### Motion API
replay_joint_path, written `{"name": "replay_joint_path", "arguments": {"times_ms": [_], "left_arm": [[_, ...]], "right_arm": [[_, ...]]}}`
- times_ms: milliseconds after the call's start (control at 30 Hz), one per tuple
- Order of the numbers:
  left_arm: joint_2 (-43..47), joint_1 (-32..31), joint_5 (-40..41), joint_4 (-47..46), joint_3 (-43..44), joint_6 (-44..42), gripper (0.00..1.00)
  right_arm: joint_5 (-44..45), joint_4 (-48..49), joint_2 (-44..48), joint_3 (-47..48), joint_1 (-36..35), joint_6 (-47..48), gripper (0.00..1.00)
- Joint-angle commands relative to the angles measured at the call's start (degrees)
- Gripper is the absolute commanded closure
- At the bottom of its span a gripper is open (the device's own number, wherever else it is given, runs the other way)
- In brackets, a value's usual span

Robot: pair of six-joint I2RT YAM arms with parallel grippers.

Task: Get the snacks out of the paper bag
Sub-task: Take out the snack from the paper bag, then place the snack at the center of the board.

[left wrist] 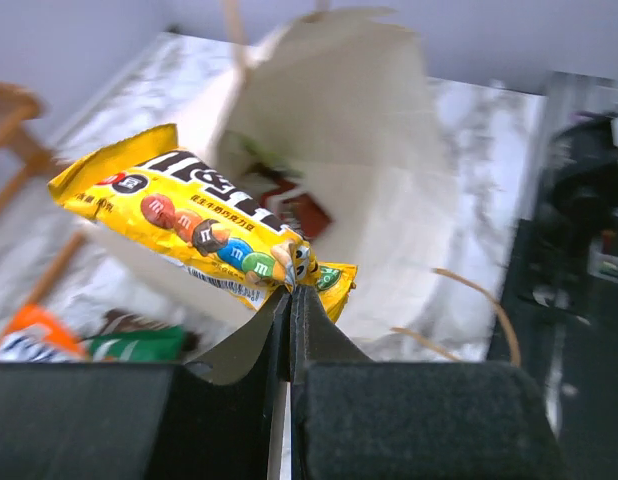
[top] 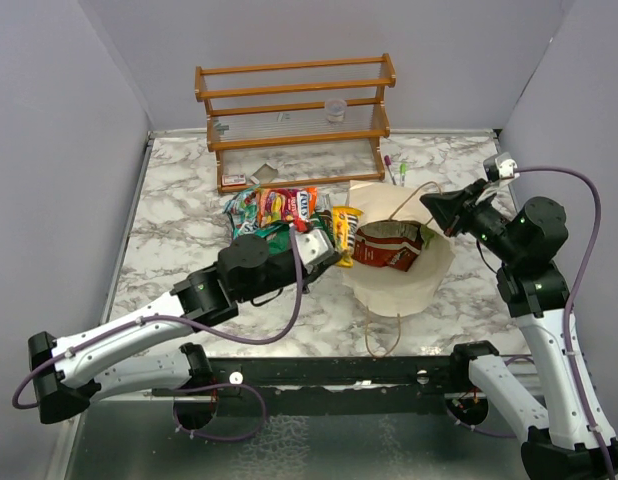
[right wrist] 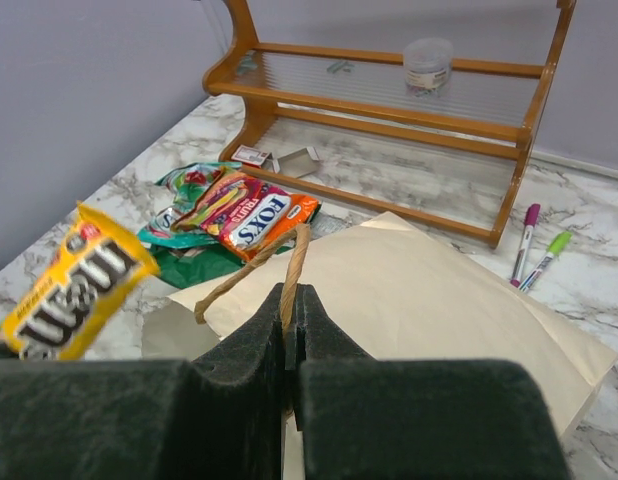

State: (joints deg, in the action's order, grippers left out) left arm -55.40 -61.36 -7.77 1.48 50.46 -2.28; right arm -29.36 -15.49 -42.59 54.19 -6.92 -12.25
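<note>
The cream paper bag [top: 401, 288] stands open at the table's middle right, with a red-brown packet [top: 387, 247] inside its mouth. My left gripper [top: 327, 252] is shut on the end of a yellow packet [top: 345, 232], held in the air just left of the bag's rim. The left wrist view shows this packet [left wrist: 189, 228] pinched at my fingertips, with the bag [left wrist: 369, 140] behind it. My right gripper [top: 441, 210] is shut on the bag's tan handle [right wrist: 291, 265] and holds it up over the bag [right wrist: 449, 300]. Several packets [top: 274, 210] lie piled left of the bag.
A wooden slatted rack [top: 294, 105] stands at the back with a small clear cup [top: 335, 108] on it. Two pens [right wrist: 537, 255] lie near its right foot. The bag's other handle [top: 374, 335] trails toward the front edge. Grey walls enclose both sides.
</note>
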Motion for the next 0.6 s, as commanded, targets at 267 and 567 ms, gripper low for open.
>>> {"name": "replay_joint_path", "arguments": {"times_ms": [267,567], "left_arm": [[7.26,2.92,50.09,-7.81,-4.71,-6.96,1.00],[0.22,20.97,29.53,-2.98,-2.59,3.04,1.00]], "right_arm": [[1.08,2.13,0.84,-1.32,-0.20,0.31,0.98],[0.25,2.30,0.92,-1.44,-0.20,0.29,0.98]]}}
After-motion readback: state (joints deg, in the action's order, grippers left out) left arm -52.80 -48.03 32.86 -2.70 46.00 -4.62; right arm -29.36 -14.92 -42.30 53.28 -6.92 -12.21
